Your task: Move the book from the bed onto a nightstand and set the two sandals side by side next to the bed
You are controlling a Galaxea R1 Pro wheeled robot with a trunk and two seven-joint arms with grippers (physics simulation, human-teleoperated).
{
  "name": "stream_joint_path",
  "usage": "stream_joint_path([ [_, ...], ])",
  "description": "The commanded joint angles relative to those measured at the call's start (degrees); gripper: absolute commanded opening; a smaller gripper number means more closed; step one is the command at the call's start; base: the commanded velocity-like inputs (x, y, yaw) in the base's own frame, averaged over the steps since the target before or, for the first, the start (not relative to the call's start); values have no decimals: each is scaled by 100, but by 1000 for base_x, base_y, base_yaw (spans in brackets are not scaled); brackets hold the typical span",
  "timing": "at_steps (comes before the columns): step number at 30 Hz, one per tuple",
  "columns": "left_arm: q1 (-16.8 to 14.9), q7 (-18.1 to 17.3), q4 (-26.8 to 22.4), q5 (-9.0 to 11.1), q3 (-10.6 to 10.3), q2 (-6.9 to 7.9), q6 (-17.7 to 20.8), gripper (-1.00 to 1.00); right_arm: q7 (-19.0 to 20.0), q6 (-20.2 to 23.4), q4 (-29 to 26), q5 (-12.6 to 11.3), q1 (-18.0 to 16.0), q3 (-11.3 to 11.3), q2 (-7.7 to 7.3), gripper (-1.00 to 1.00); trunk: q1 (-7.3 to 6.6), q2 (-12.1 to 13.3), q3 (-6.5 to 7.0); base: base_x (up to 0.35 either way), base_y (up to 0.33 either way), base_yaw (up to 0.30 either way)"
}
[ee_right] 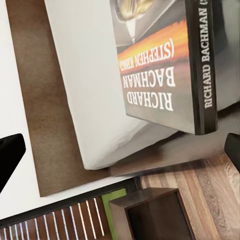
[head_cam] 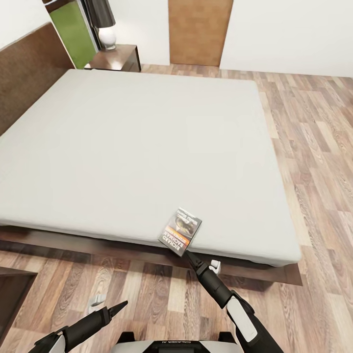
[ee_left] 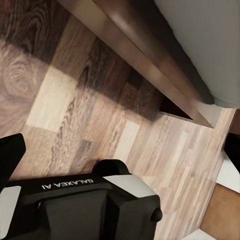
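Black and tapered, our right gripper (head_cam: 192,259) reaches toward the near edge of the bed (head_cam: 147,147); its jaws stand apart, as the right wrist view shows one dark fingertip (ee_right: 10,155) at each side with nothing between them. Directly ahead of that gripper lies the book (head_cam: 180,231), flat on the pale-grey mattress just right of the middle of the bed's near edge, with its lower corner overhanging the mattress edge toward us. We judge the book's long axis to run largely across the line of the right forearm, tilted away to the right, so the approach is across the book, not along it. In the right wrist view the book (ee_right: 170,65) sits ahead of the open fingers, spine and cover lettering legible, not yet touched. Our left gripper (head_cam: 115,310) hangs low over the wood-plank floor (head_cam: 314,147), well apart from the book; its wrist view faces the floor and the bed frame (ee_left: 145,65), and we cannot tell whether its fingers are parted or closed. We therefore rate the right arm as the nearer one for the pick. A nightstand (head_cam: 115,58) stands at the far side of the bed by the headboard, carrying a lamp (head_cam: 104,24); we see another dark cabinet corner (head_cam: 12,289) at our near left.
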Motion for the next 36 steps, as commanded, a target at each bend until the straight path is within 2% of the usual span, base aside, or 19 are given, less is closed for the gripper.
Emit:
stream_joint_path([
  [1,-2,-21,2,29,9,0,60,100,4,52,0,-61,-2,2,-2,100,23,-43,-21,0,0,0],
  [6,-2,-21,2,29,9,0,60,100,3,52,0,-61,-2,2,3,100,132,-244,-111,0,0,0],
  [14,-2,-25,2,29,9,0,60,100,4,33,0,-61,-2,2,4,100,132,-244,-111,0,0,0],
  [22,-2,-22,2,29,6,0,60,100,4,26,3,-56,-2,-2,5,100,308,-565,-254,0,0,0],
  [36,-2,-24,2,29,0,0,60,100,12,9,35,-61,-2,-12,5,100,308,-565,-254,0,0,0],
])
